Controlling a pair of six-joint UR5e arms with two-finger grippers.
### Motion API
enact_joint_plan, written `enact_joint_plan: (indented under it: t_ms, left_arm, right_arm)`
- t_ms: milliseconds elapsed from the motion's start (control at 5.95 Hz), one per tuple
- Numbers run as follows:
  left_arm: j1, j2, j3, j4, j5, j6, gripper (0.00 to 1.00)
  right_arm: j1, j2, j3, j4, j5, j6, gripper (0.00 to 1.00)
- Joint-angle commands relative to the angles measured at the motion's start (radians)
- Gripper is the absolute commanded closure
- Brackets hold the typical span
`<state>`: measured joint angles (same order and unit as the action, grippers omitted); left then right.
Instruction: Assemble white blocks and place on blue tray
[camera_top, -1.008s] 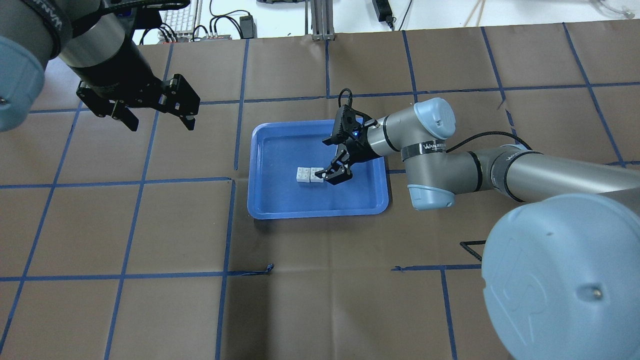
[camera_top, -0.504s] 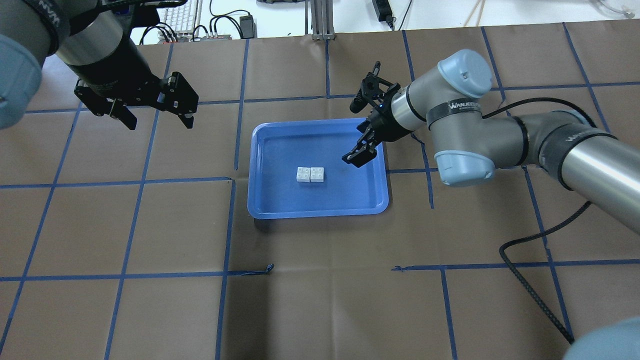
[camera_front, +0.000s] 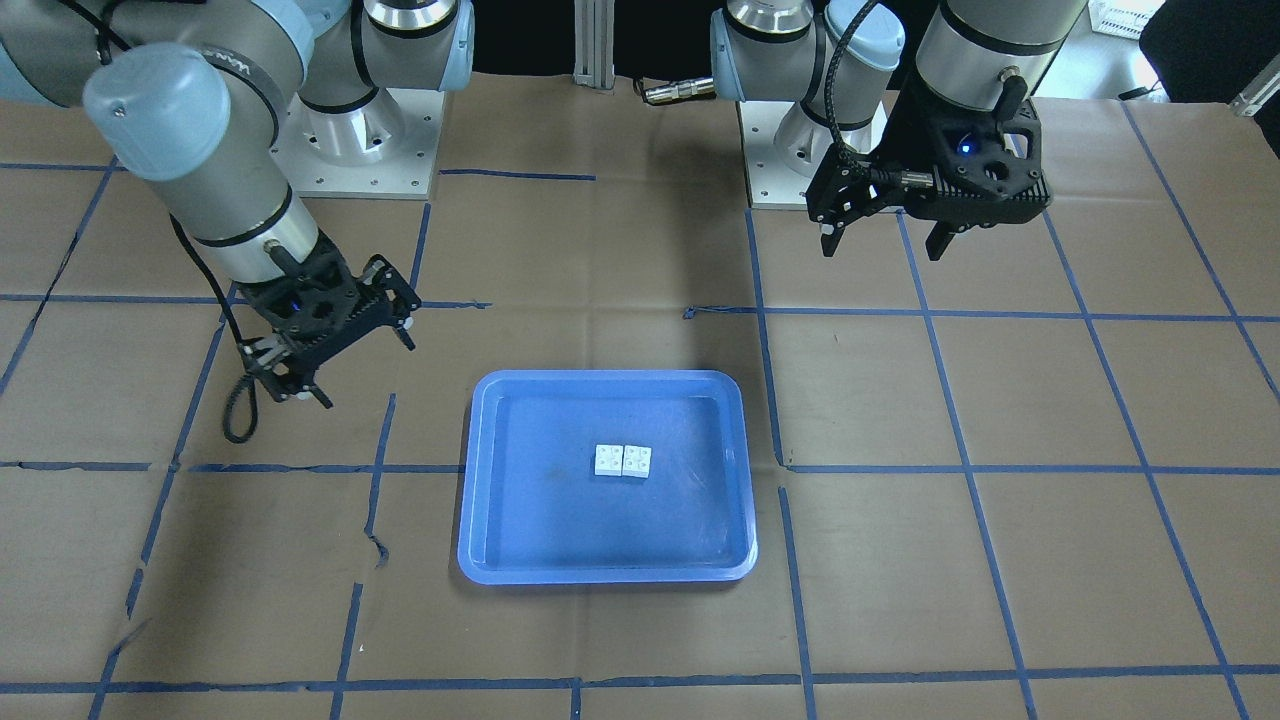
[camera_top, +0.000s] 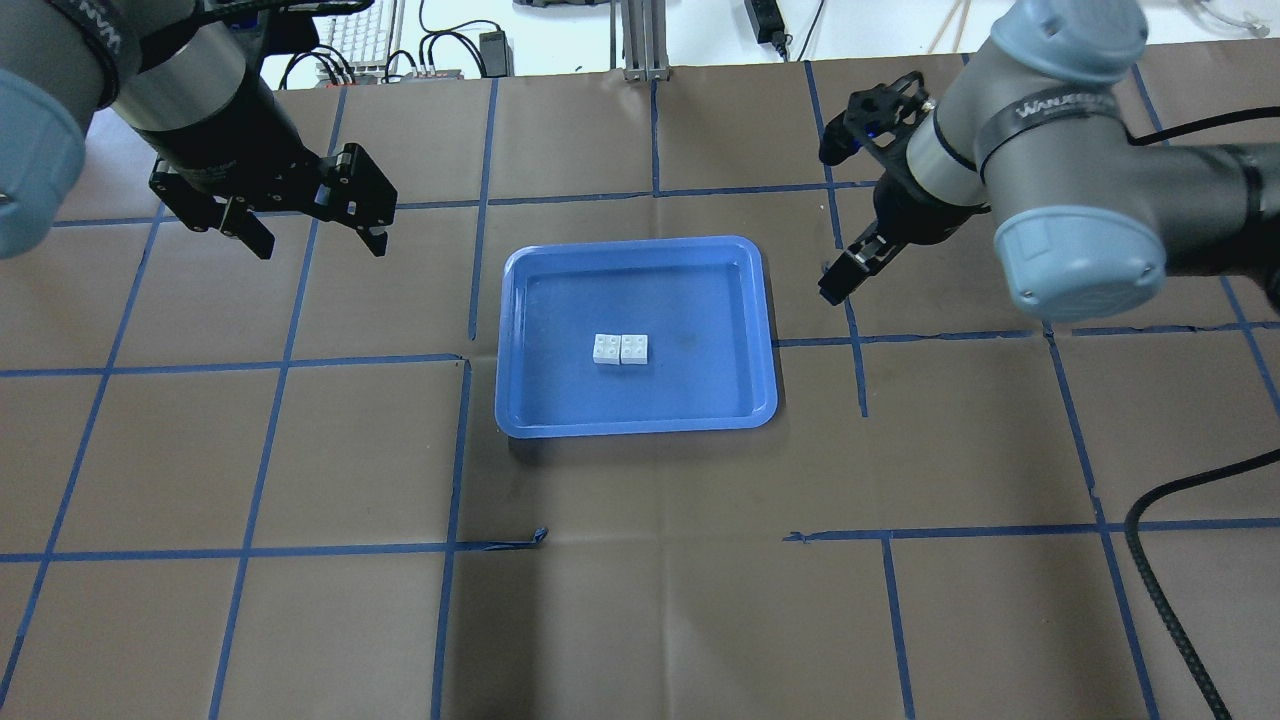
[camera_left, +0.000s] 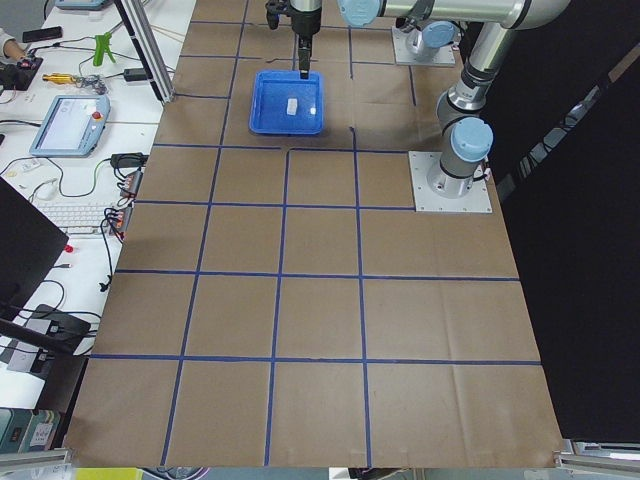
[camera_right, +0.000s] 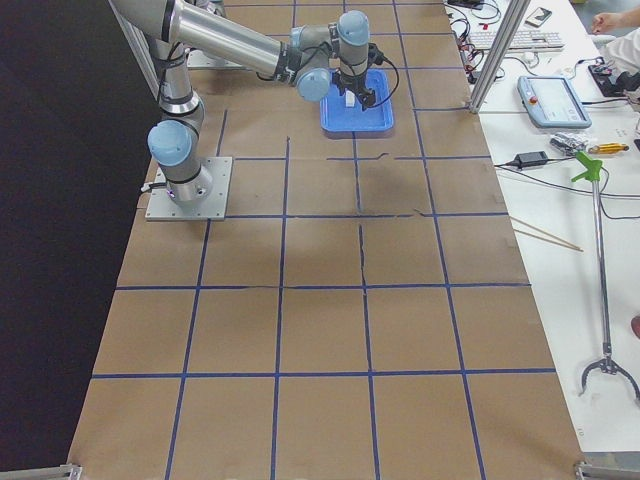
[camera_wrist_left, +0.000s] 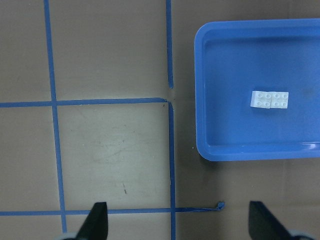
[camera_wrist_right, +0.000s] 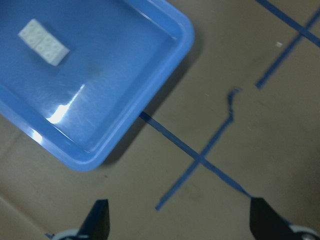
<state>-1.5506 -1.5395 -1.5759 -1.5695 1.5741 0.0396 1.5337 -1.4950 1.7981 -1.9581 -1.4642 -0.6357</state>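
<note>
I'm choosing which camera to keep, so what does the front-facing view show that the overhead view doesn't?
Front-facing only: the arms' base plates. Overhead only: a keyboard beyond the far edge of the table. Both: the white blocks touching side by side on the blue tray, with the left gripper and right gripper open, away from it.

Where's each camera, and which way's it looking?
Front-facing: across the table, facing the robot; left arm on picture's right.
Overhead: behind the robot, looking down; both arms.
Exterior left: table's end, left arm nearer.
Exterior right: opposite end, right arm nearer.
Left wrist: above left gripper, looking down.
Right wrist: above right gripper, tilted.
All share the blue tray.
</note>
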Motion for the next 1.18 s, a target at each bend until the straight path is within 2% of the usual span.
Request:
enact_joint_plan:
  t_ms: [0,168,336,504,1008]
  left_arm:
    - [0.000,0.001,0.000,0.000,0.004,0.000,0.00]
    - [0.001,0.002,0.000,-0.003,0.003,0.000,0.00]
    - [0.003,0.002,0.002,-0.003,0.003,0.000,0.00]
    - [0.003,0.002,0.002,-0.003,0.003,0.000,0.00]
    - [0.003,0.002,0.002,-0.003,0.003,0.000,0.00]
  right_arm:
    - [-0.032,-0.040,-0.154,0.248,-0.166,0.369,0.00]
    - [-0.015,-0.051,-0.249,0.403,-0.168,0.569,0.00]
    - [0.008,-0.053,-0.323,0.494,-0.154,0.647,0.00]
    - [0.052,-0.045,-0.332,0.499,-0.150,0.650,0.00]
    - [0.042,-0.030,-0.338,0.490,-0.147,0.636,0.00]
